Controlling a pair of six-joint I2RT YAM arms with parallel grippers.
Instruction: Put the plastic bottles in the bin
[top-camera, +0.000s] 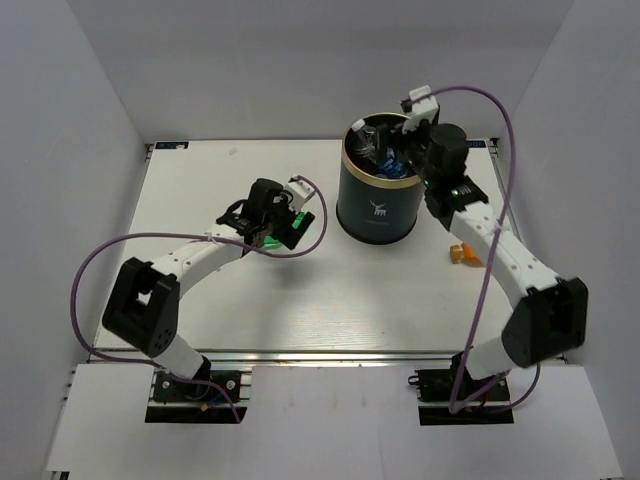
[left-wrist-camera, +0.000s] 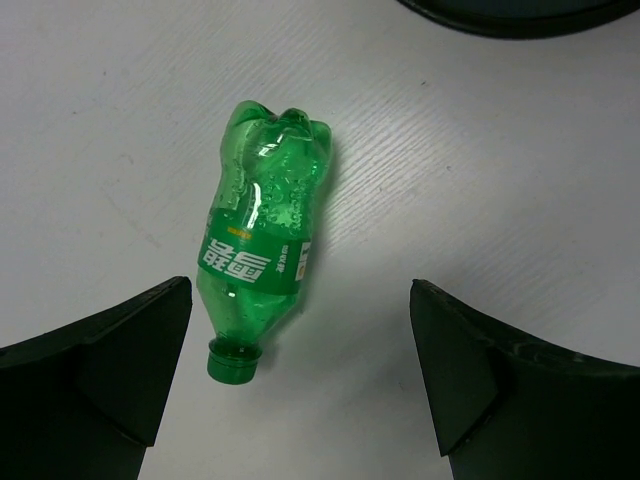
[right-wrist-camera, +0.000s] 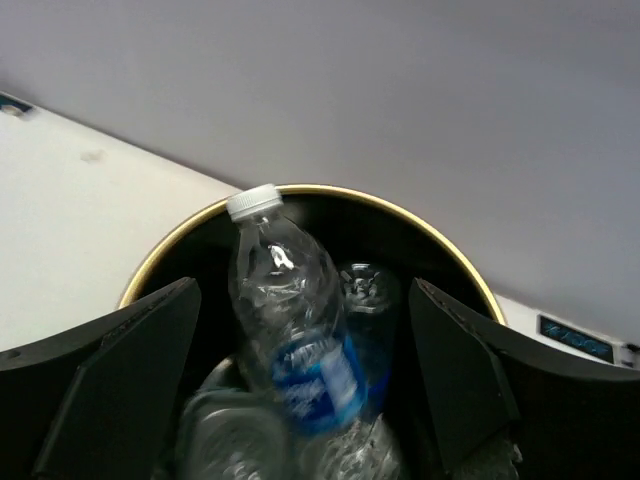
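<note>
The left hand (left-wrist-camera: 300, 300) hangs fully open and holds nothing. Its two fingers are still well above the green bottle (left-wrist-camera: 262, 250), which lies on its side on the tabletop (top-camera: 300, 300) just left of the bin (top-camera: 378, 205), its cap (left-wrist-camera: 233, 362) pointing back toward the hand. The bottle sits a little nearer one finger than the other.

It looks empty, so I judge it very light, thin-walled and easily crushed, with smooth plastic that could slip or roll away under an uneven pinch. The best hold is across the labelled waist, where the body is straight and stiffest. The tapering neck and the lobed base are poorer places. A gentle squeeze should be enough.

The right hand (right-wrist-camera: 305, 295) is over the bin's mouth, fingers wide apart and gripping nothing. Between them a clear blue-labelled bottle (right-wrist-camera: 280, 270) leans inside the gold rim (right-wrist-camera: 170, 250), resting among other clear bottles.

The bin stands near the far edge, right of centre. An orange bottle (top-camera: 459, 254) lies toward the right edge, partly hidden by the right arm.
</note>
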